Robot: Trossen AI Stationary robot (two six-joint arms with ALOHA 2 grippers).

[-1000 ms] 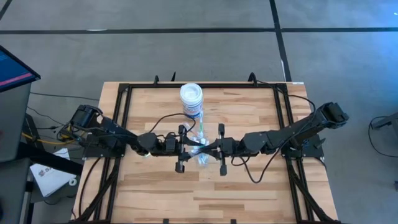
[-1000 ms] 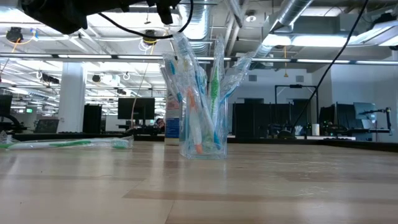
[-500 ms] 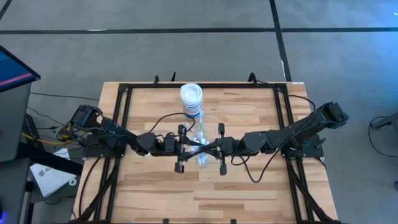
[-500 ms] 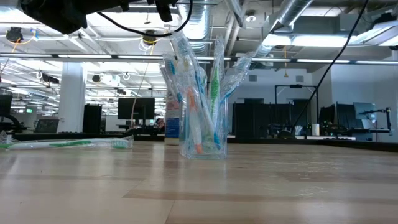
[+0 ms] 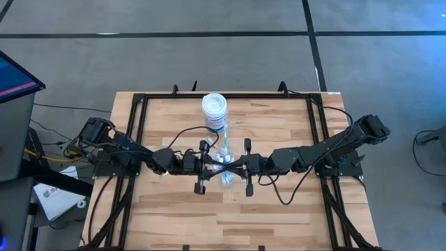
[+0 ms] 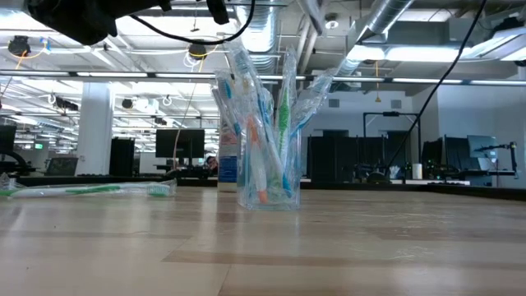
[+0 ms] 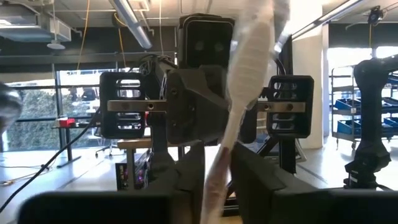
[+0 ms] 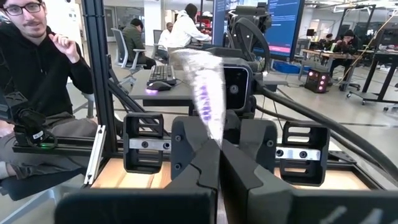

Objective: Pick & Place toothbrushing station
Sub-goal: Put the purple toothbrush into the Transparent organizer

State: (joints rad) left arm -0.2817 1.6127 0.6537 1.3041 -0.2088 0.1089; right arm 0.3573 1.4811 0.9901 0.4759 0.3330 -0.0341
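Seeing, nearest in the low view, the clear plastic cup upright mid-table, packed with wrapped toothbrushes. Above it we have both grippers meeting. Right gripper is fully closed, pinching one wrapped toothbrush. Left gripper is partly open around a wrapped white brush; can't tell if it grips. One green toothbrush lies flat farther back. White jar stands behind the cup.

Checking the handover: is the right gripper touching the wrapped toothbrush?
Touching. The right wrist view shows the right gripper shut on the wrapped toothbrush, its end pinched between the fingers.
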